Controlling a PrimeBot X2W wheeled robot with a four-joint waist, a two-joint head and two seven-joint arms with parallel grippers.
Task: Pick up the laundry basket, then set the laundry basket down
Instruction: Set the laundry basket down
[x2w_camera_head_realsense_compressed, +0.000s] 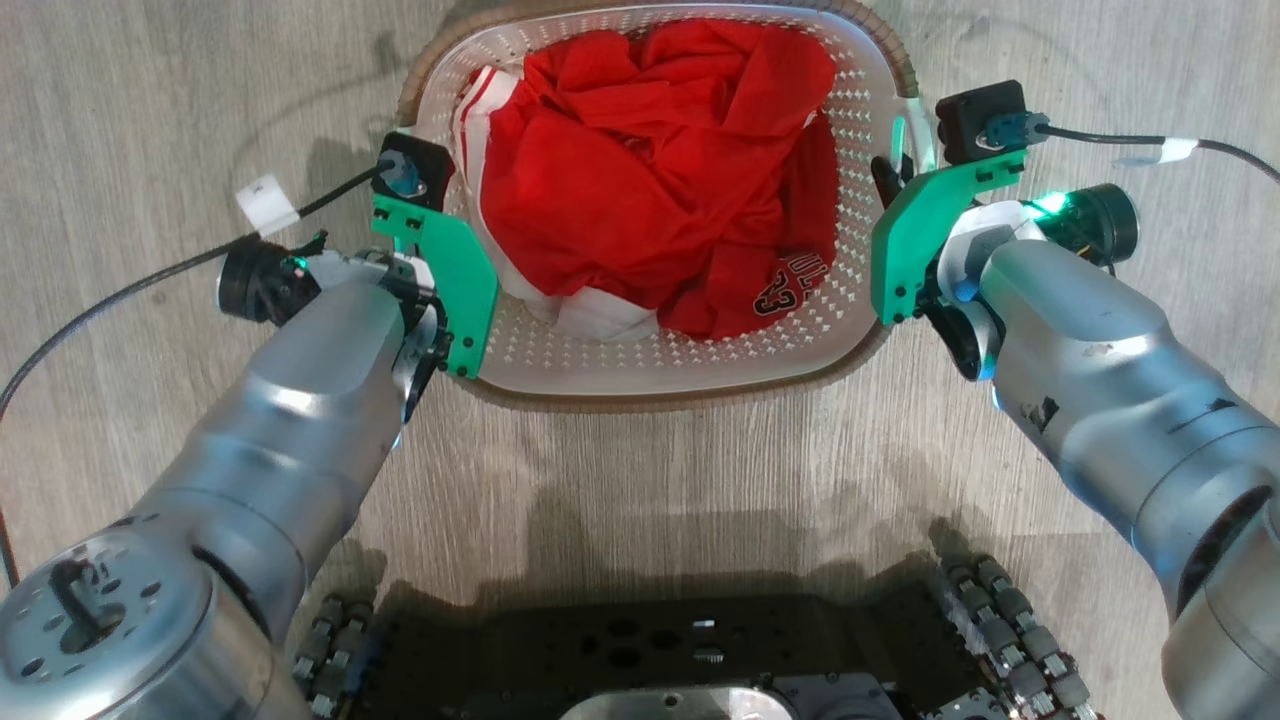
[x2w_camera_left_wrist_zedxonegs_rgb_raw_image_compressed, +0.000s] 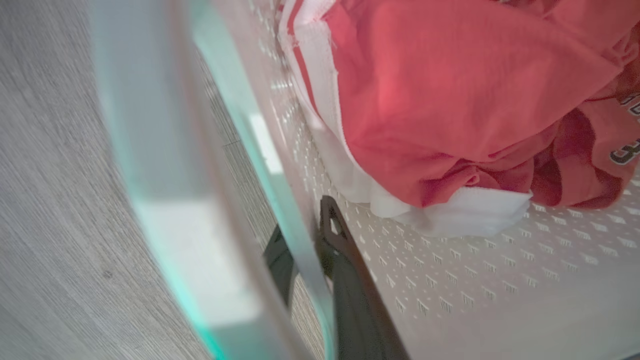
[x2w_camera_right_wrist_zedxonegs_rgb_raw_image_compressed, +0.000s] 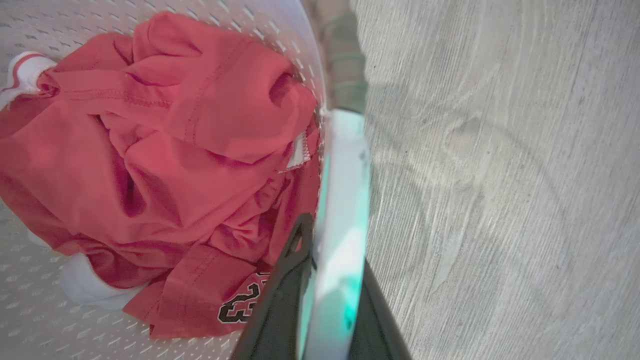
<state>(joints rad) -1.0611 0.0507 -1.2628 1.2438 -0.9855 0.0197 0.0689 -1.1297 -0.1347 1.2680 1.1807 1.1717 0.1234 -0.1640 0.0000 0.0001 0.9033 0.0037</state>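
Laundry basket (x2w_camera_head_realsense_compressed: 700, 350): left end effector (x2w_camera_left_wrist_zedxonegs_rgb_raw_image_compressed: 302, 225), right end effector (x2w_camera_right_wrist_zedxonegs_rgb_raw_image_compressed: 335, 240) clamped on opposite sides.

Crumpled red, white-trimmed jersey (x2w_camera_head_realsense_compressed: 660, 170); grey wood-grain floor (x2w_camera_head_realsense_compressed: 650, 480) around it.

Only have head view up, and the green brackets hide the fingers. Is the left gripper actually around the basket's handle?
Observer: Yes. In the left wrist view, the left gripper straddles the left handle of the laundry basket, with one finger inside against the perforated wall and the other outside.
Operator: Right side?
Observer: Same. The right gripper has the right handle between its fingers, both pressed against it.
Operator: Cloth pinched?
Observer: None seen. The red garment lies beside the inner finger, not between that finger and the handle.
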